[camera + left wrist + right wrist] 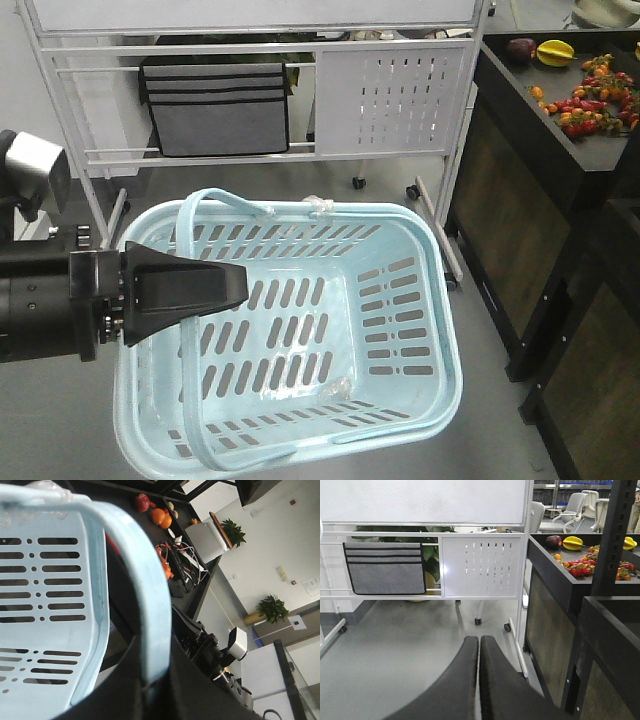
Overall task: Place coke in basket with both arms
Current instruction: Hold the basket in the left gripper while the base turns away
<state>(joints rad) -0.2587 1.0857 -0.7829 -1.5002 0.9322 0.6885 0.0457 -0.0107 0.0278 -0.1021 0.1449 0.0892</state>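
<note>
Currently, left end effector [236, 287] grips the basket [370, 212] by one handle [150, 580]; right end effector [479, 652] is closed on nothing. The one-sided hold risks tilting.

Basket [360, 212] at centre, in front of rack [390, 100]. Pouch [215, 115] hung on rack's left half. Desk [590, 150] to right, fruit [590, 95] on it.

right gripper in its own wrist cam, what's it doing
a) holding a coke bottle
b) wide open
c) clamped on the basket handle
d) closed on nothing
D: in the right wrist view the right gripper has its two fingers pressed flat together with nothing between them.
</note>
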